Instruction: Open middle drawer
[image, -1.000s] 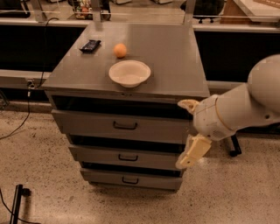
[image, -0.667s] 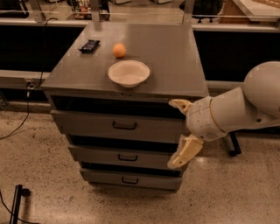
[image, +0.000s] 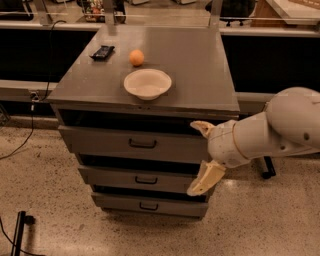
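Note:
The middle drawer (image: 115, 177) is the second of three grey fronts in a grey metal cabinet, with a small dark bar handle (image: 145, 180) at its centre. The top drawer (image: 100, 140) sits above it and the lowest drawer (image: 120, 203) below. My gripper (image: 199, 157) is open, with one cream finger up by the top drawer's right end and the other down at the middle drawer's right end. It hangs in front of the cabinet's right side, well to the right of the handle. It holds nothing.
On the cabinet top (image: 200, 75) stand a white bowl (image: 147, 83), an orange (image: 136, 57) and a small dark object (image: 102, 51). Dark benches run behind. A cable (image: 30, 131) lies on the speckled floor at the left. A black stand (image: 19, 231) sits at the bottom left.
My gripper and arm have moved left, from beside the cabinet's right edge to in front of the drawers' right ends. The drawers have not moved.

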